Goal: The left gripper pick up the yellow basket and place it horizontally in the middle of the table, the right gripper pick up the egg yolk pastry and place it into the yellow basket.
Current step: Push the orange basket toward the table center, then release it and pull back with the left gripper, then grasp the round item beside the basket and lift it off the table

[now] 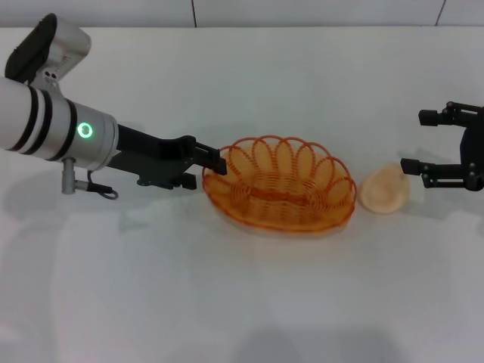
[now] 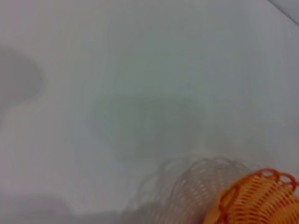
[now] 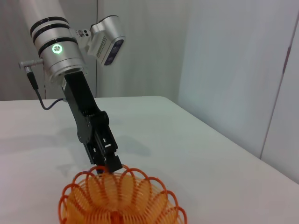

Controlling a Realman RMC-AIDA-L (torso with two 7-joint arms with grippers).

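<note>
The yellow basket (image 1: 281,185) rests level on the white table (image 1: 242,302) near its middle. My left gripper (image 1: 212,168) reaches in from the left and is partly open at the basket's left rim. The right wrist view shows the same gripper at the basket's far rim (image 3: 117,200). A part of the basket also shows in the left wrist view (image 2: 254,200). The egg yolk pastry (image 1: 384,189) lies on the table just right of the basket. My right gripper (image 1: 420,142) is open and empty, just right of the pastry and slightly above it.
The table's far edge meets a pale wall (image 1: 302,11) at the back. Bare white table surface lies in front of the basket (image 1: 242,318) and behind it (image 1: 287,83).
</note>
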